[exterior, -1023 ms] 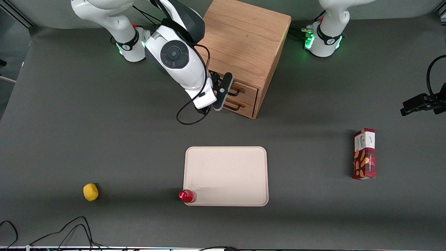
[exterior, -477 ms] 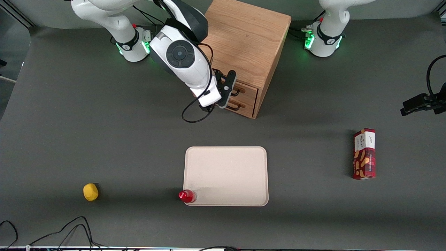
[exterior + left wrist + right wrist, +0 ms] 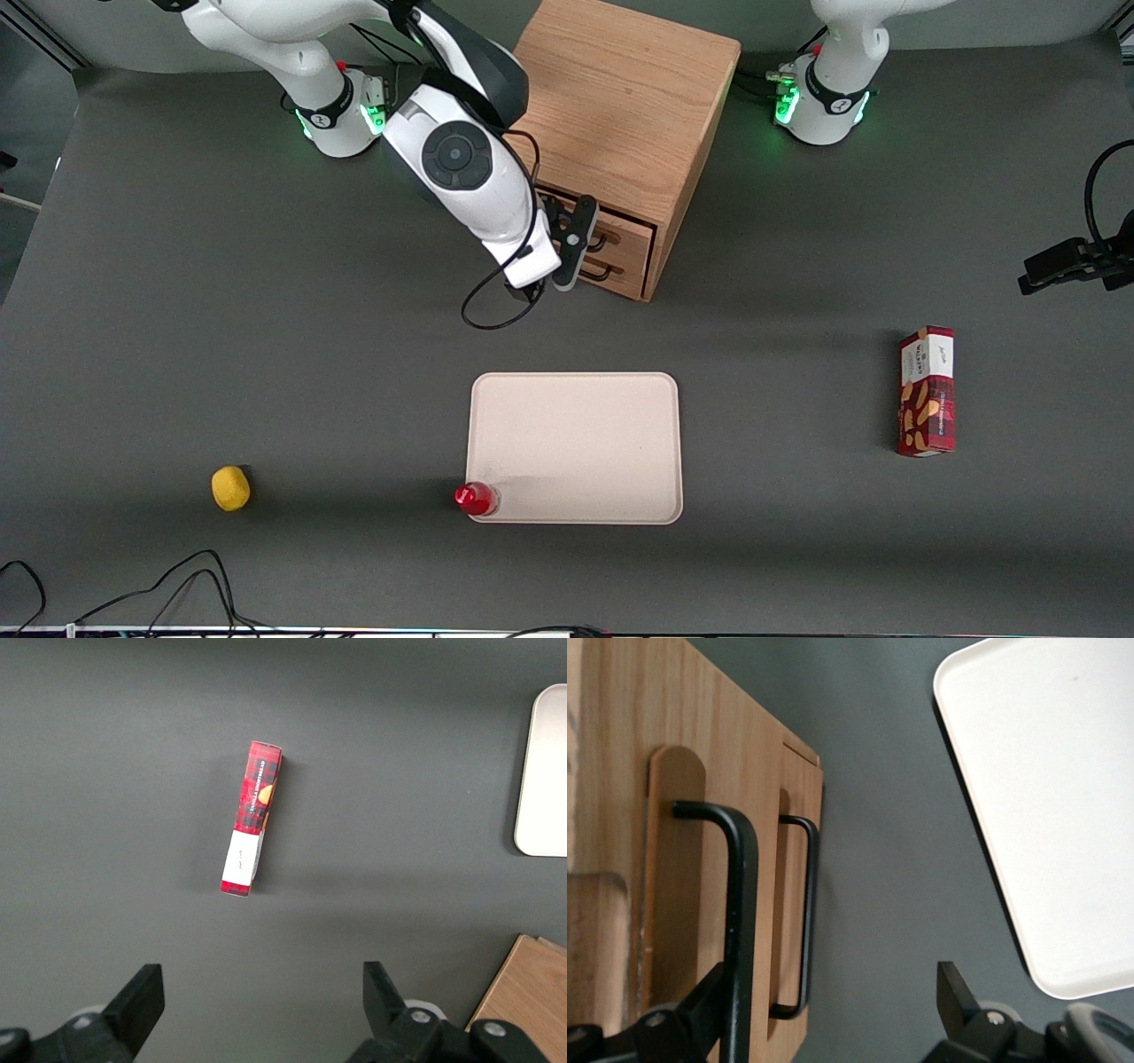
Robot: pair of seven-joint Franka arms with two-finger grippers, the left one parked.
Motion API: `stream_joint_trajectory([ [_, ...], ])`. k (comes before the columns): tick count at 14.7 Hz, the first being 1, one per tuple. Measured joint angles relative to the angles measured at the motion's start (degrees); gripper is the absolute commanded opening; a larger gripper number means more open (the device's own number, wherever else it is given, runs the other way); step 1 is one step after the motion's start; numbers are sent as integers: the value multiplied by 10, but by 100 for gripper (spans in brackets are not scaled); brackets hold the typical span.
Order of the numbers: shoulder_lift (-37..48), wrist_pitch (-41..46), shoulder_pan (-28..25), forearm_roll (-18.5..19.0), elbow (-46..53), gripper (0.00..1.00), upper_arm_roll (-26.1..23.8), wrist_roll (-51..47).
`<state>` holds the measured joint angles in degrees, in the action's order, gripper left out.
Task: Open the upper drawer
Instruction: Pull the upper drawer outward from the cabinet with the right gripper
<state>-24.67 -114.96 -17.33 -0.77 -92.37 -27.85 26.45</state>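
Observation:
The light-oak cabinet (image 3: 620,115) stands at the back of the table, with the upper drawer slightly open. Its upper drawer (image 3: 631,229) carries a black wire handle (image 3: 740,912), and the lower drawer (image 3: 625,266) has a like handle (image 3: 806,912). My gripper (image 3: 572,245) hangs open right in front of the drawer fronts, at handle height. In the right wrist view the gripper (image 3: 833,1014) straddles the upper handle's bar: one finger (image 3: 691,1014) lies close against the bar, the other (image 3: 957,992) stands wide off over bare table. Nothing is gripped.
A beige tray (image 3: 576,443) lies nearer the front camera than the cabinet and also shows as the tray (image 3: 1045,797). A red-capped bottle (image 3: 476,498) stands at its corner. A yellow object (image 3: 230,488) lies toward the working arm's end, a red snack box (image 3: 927,391) toward the parked arm's.
My gripper has shifted closer to the drawer fronts and then a little nearer the front camera. It stays open, and the upper drawer has started to open.

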Motion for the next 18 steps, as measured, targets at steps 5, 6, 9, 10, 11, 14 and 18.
stream_joint_trajectory([
  [5,0,-8,19,1,4,100,8,28],
  [6,0,-9,21,1,6,100,13,38],
  [9,-3,-10,24,1,19,100,29,49],
  [10,-5,-11,24,1,23,100,32,49],
  [11,-7,-14,24,1,26,100,35,49],
  [14,-14,-28,28,1,34,100,42,59],
  [18,-28,-47,34,1,37,100,48,69],
])
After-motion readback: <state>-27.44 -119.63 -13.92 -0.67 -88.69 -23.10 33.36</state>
